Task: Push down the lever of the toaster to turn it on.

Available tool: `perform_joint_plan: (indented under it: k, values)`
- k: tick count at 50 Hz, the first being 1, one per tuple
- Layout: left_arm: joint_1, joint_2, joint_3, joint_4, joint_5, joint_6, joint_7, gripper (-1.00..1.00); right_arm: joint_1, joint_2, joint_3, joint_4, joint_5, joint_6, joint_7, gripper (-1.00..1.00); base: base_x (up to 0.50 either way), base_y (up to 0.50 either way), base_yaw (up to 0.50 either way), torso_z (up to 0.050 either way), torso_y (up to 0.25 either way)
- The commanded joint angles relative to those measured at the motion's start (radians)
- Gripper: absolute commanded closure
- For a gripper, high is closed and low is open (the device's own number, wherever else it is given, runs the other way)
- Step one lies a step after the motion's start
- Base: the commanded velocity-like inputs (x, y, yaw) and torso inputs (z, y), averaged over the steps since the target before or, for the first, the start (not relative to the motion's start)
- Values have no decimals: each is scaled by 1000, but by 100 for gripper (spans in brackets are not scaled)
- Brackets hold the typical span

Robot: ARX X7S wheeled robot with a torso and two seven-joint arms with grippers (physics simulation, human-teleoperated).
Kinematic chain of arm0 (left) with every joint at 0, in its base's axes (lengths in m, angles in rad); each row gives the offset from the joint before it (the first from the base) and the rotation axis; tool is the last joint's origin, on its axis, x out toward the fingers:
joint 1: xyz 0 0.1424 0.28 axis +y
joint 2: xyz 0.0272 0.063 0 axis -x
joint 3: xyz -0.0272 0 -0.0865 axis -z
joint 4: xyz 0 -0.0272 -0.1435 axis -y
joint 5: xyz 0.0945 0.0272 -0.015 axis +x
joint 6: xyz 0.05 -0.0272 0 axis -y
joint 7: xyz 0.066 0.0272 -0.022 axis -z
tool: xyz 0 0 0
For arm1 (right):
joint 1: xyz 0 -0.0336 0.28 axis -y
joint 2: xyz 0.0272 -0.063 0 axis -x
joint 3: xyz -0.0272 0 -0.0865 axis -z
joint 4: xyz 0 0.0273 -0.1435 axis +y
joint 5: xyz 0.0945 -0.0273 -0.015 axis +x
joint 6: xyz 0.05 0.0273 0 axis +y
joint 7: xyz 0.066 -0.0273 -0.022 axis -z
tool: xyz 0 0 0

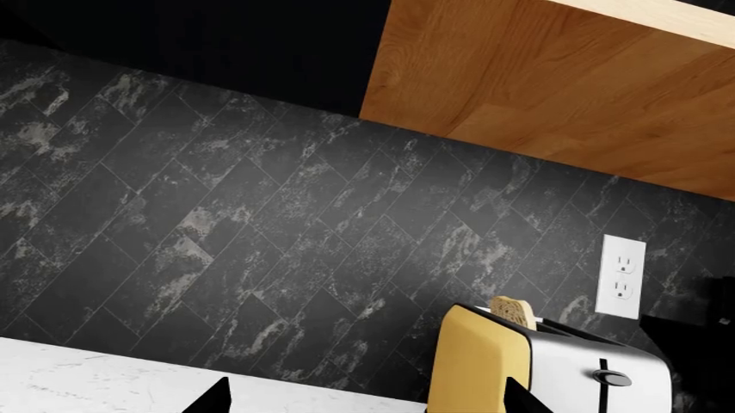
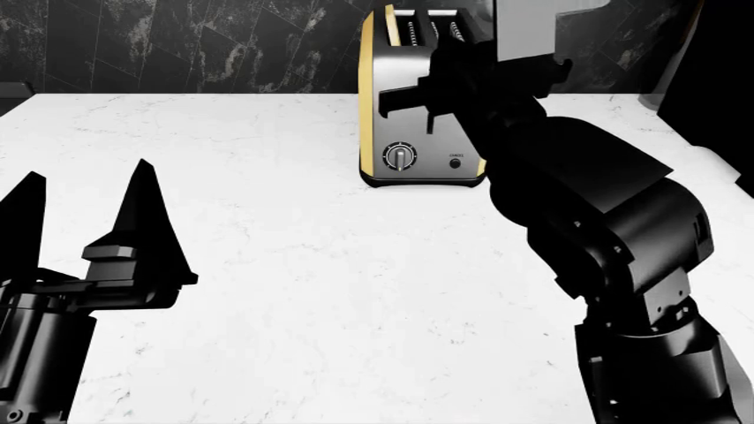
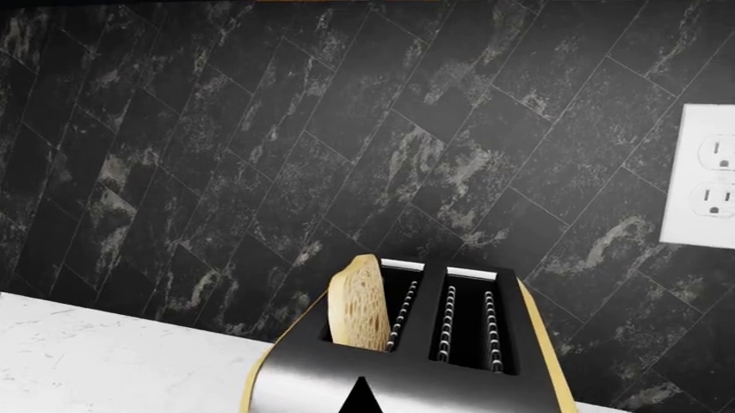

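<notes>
Right gripper [image 2: 426, 99], jaws closed, at the toaster [image 2: 407, 168] front near the desk's [image 2: 295, 265] far edge; a misaligned descent risks missing the lever [image 1: 612, 377].

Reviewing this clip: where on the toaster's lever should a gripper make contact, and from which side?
Contact the lever on its flat top edge, coming from above along the toaster's silver front. It is a small tab sticking out of a narrow vertical slot, sitting near the slot's top, so a downward fingertip press probably suits it better than a pinch.

Left end effector [image 2: 77, 221] open; right arm outstretched.
</notes>
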Motion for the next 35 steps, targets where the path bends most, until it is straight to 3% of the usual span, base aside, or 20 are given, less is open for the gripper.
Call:
perform_joint_plan:
  k: [1, 35]
  values:
    - [1, -4, 2, -4, -3, 6, -3, -100, 1, 0, -7, 54, -18, -27, 0, 100, 0, 0, 0, 0, 0]
    - [7, -16, 10, -6, -11, 19, -16, -100, -21, -13, -33, 164, -21, -77, -24, 100, 0, 0, 0, 0, 0]
